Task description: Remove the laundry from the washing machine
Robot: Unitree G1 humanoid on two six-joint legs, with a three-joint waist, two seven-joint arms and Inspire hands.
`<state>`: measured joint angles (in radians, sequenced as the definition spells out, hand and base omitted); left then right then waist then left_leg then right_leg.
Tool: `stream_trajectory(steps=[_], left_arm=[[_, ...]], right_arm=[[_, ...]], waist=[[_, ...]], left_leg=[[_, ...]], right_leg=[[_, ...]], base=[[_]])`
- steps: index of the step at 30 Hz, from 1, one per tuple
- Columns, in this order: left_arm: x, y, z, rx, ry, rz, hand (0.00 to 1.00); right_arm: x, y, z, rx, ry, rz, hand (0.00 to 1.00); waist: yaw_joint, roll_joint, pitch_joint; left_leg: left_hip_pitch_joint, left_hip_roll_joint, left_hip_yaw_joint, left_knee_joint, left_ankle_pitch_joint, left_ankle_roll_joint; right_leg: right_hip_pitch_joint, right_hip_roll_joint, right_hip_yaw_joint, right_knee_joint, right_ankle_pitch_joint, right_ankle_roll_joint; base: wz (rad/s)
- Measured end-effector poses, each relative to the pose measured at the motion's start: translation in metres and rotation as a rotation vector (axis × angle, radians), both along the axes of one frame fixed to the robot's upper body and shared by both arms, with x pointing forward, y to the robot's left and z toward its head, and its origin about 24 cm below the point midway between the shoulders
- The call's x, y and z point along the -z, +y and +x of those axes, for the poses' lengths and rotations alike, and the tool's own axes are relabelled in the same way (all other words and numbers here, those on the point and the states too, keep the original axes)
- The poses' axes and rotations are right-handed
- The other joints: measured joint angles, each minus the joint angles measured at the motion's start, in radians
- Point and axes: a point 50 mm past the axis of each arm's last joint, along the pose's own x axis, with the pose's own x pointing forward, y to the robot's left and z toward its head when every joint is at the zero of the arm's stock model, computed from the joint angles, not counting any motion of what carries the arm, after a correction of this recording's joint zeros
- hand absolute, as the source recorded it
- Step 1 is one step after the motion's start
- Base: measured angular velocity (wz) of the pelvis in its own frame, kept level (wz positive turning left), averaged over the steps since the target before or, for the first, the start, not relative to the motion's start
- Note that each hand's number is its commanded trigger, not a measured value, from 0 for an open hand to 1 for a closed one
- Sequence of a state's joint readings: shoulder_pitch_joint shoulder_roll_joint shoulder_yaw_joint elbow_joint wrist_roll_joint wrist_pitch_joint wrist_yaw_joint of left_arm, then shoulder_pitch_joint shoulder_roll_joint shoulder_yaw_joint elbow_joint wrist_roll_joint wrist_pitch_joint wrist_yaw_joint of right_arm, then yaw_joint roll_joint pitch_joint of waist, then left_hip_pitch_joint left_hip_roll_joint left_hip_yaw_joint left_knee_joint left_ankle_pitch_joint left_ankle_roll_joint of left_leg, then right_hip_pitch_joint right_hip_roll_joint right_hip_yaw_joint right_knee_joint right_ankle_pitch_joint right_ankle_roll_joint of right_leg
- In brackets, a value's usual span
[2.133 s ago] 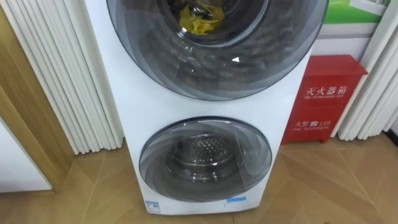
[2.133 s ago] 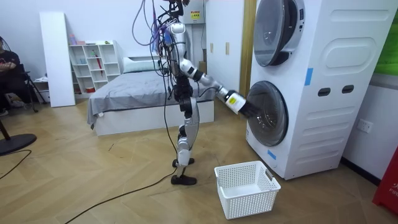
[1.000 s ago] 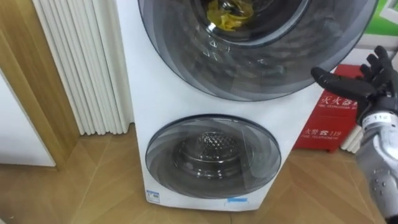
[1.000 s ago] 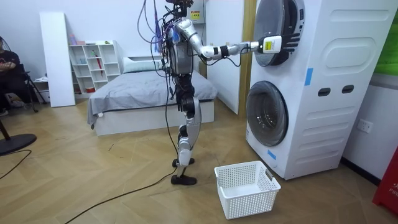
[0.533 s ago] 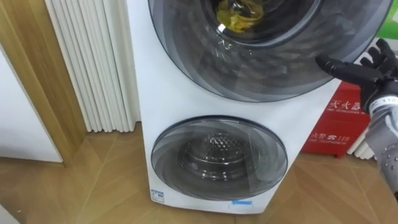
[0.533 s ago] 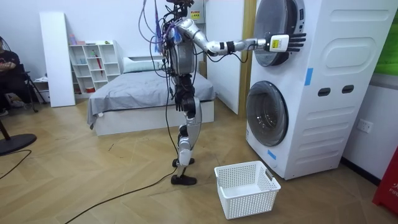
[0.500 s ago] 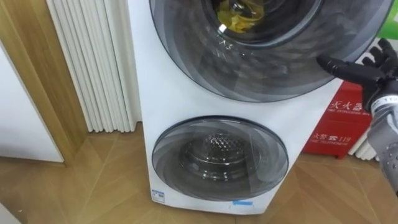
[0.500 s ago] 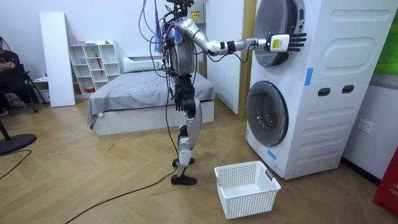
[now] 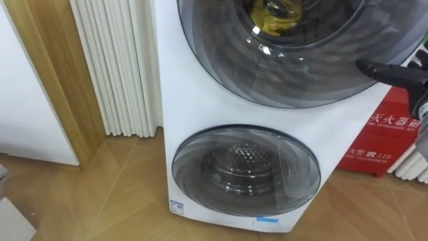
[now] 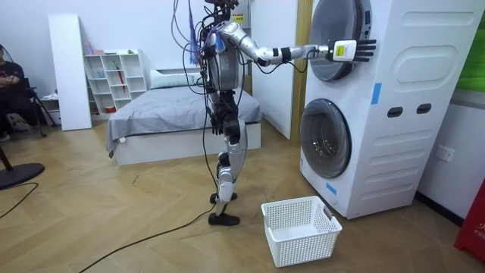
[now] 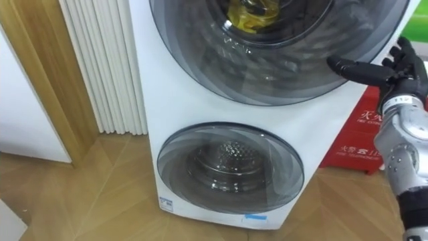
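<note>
A stacked washing machine (image 9: 200, 114) fills most of the eye views, with two round, dark glass doors set one above the other. The upper door (image 9: 287, 67) is closed, and behind its glass, at the top centre of the frame, a yellow garment (image 9: 275, 20) lies in the drum. The lower door (image 9: 246, 171) is also closed, and bare perforated metal shows through it. The right hand (image 11: 396, 72) comes in at the right edge, level with the upper door. Its fingers (image 11: 403, 48) are straight and spread apart and hold nothing. The thumb reaches left onto the right rim of the upper door, but whether it actually touches the rim cannot be told. In the room view the robot stands upright on the wooden floor in front of the machine, with its right arm stretched out level and that hand (image 10: 353, 50) at the near edge of the upper door. A white laundry basket (image 10: 301, 230) sits on the floor at the bottom centre of that view, between the robot's feet and the machine. A red fire-extinguisher cabinet (image 9: 382, 137) stands at the right of the machine, and white ribbed panelling (image 9: 114, 67) runs down the wall at its left.
</note>
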<state>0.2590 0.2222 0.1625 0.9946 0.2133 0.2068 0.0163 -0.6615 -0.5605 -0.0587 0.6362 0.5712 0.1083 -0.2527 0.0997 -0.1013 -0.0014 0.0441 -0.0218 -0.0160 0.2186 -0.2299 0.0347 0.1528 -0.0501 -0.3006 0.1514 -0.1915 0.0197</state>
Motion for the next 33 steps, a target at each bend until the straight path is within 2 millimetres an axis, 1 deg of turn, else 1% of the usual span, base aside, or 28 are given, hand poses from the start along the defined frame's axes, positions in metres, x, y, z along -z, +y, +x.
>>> stream_trajectory(steps=[3,5,7,11,15,21,23,24,25,26,27,28,29,30,31,32,33], left_arm=[[-0.001,0.001,0.006,0.013,-0.009,0.007,0.0],[-0.001,0.001,0.008,0.021,-0.018,0.007,0.0],[-0.001,0.001,0.006,0.024,-0.02,0.004,0.0],[-0.001,0.0,0.008,0.03,-0.032,0.0,0.0],[-0.001,0.0,0.007,0.045,-0.032,-0.008,0.0],[-0.002,0.004,0.009,0.056,-0.047,-0.008,0.0],[-0.003,0.006,0.009,0.057,-0.046,-0.005,0.0],[-0.004,0.008,0.008,0.058,-0.043,0.001,0.0],[-0.005,0.01,0.009,0.062,-0.043,0.007,0.0],[-0.006,0.013,0.01,0.067,-0.047,0.014,0.0],[-0.008,0.019,0.006,0.048,-0.046,0.029,0.0],[-0.007,0.016,0.004,0.026,-0.043,0.028,0.0],[-0.006,0.015,0.005,0.027,-0.045,0.023,0.0],[-0.005,0.012,0.008,0.039,-0.049,0.013,0.0],[-0.004,0.01,0.01,0.061,-0.048,0.008,0.0],[-0.004,0.008,0.01,0.073,-0.045,0.005,0.0],[-0.003,0.007,0.011,0.085,-0.041,0.002,0.0]], right_arm=[[-0.005,0.005,0.002,-0.044,0.0,-0.06,0.0],[-0.004,0.008,0.003,-0.055,0.013,-0.088,0.0],[-0.006,0.011,0.004,-0.082,0.008,-0.106,0.0],[-0.007,0.015,0.005,-0.105,0.005,-0.122,0.0],[-0.012,0.023,0.006,-0.13,0.011,-0.218,0.0],[-0.019,0.031,0.006,-0.164,-0.012,-0.26,0.0],[-0.017,0.033,0.004,-0.18,-0.012,-0.269,0.0],[-0.014,0.033,0.002,-0.191,-0.003,-0.279,0.0],[-0.012,0.034,0.001,-0.204,0.012,-0.305,0.0],[-0.011,0.035,0.001,-0.211,0.014,-0.321,0.0],[-0.02,0.041,0.001,-0.24,-0.016,-0.356,0.0],[-0.027,0.048,-0.002,-0.267,-0.059,-0.383,0.0],[-0.028,0.051,-0.003,-0.276,-0.071,-0.39,0.0],[-0.026,0.052,-0.003,-0.267,-0.063,-0.39,0.0],[-0.023,0.05,-0.003,-0.258,-0.048,-0.388,0.0],[-0.021,0.049,-0.004,-0.256,-0.047,-0.386,0.0],[-0.02,0.049,-0.005,-0.256,-0.043,-0.386,0.0]], waist=[[0.018,0.0,-0.0005],[0.018,0.0,-0.0004],[0.019,-0.001,-0.0003],[0.018,-0.001,-0.0002],[0.018,-0.001,-0.0002],[0.017,-0.002,0.0005],[0.018,-0.001,0.0001],[0.018,-0.001,0.0001],[0.013,0.001,0.0059],[0.01,0.001,0.0027],[0.023,-0.034,-0.0096],[-0.001,-0.019,-0.0058],[-0.016,-0.016,-0.0071],[-0.026,-0.013,-0.0049],[-0.033,-0.012,-0.0024],[-0.036,-0.01,-0.0023],[-0.026,-0.005,0.0007]], left_leg=[[0.003,0.0,-0.001,0.0,0.0,0.0],[0.006,0.0,-0.004,-0.001,0.0,0.0],[0.015,-0.001,-0.017,-0.008,0.0,0.0],[0.02,-0.001,-0.017,-0.015,0.0,0.0],[0.02,0.002,-0.017,-0.019,0.0,0.0],[0.024,0.01,-0.021,-0.024,0.0,0.0],[0.038,0.018,-0.063,-0.032,0.004,-0.006],[0.052,0.031,-0.12,-0.041,0.009,-0.013],[0.069,0.055,-0.188,-0.05,0.016,-0.014],[0.068,0.063,-0.219,-0.051,0.015,-0.015],[0.045,0.057,-0.232,-0.047,0.006,-0.036],[0.042,0.078,-0.226,-0.052,-0.015,-0.07],[0.043,0.082,-0.198,-0.053,-0.015,-0.073],[0.049,0.087,-0.116,-0.052,-0.008,-0.083],[0.056,0.093,-0.046,-0.053,0.001,-0.079],[0.06,0.096,-0.03,-0.054,0.004,-0.077],[0.079,0.096,-0.012,-0.062,0.007,-0.074]], right_leg=[[-0.001,0.0,0.012,0.001,0.0,0.0],[-0.001,0.0,0.021,0.003,0.0,0.0],[-0.001,0.001,0.023,0.002,0.0,0.0],[-0.001,0.001,0.025,0.001,0.0,0.0],[-0.014,0.003,0.029,0.002,0.0,0.0],[-0.018,0.01,0.028,0.005,0.0,0.0],[-0.035,0.015,0.024,0.045,0.0,0.0],[-0.062,0.019,0.023,0.115,-0.001,-0.002],[-0.11,0.03,0.038,0.183,-0.032,-0.006],[-0.127,0.042,0.081,0.142,-0.044,-0.019],[-0.146,0.051,0.132,-0.001,0.051,-0.039],[-0.136,0.061,0.091,0.007,0.057,-0.058],[-0.129,0.061,0.073,0.008,0.057,-0.058],[-0.114,0.061,0.066,0.017,0.057,-0.058],[-0.097,0.06,0.083,0.016,0.057,-0.058],[-0.094,0.062,0.089,0.018,0.057,-0.058],[-0.089,0.071,0.104,0.019,0.056,-0.057]], base=[[-0.1],[-0.07],[-0.18],[-0.11],[-0.2],[-0.12],[-0.14],[-0.19],[-0.24],[-0.52],[-0.25],[0.0],[0.55],[0.54],[0.47],[0.18],[-0.2]])
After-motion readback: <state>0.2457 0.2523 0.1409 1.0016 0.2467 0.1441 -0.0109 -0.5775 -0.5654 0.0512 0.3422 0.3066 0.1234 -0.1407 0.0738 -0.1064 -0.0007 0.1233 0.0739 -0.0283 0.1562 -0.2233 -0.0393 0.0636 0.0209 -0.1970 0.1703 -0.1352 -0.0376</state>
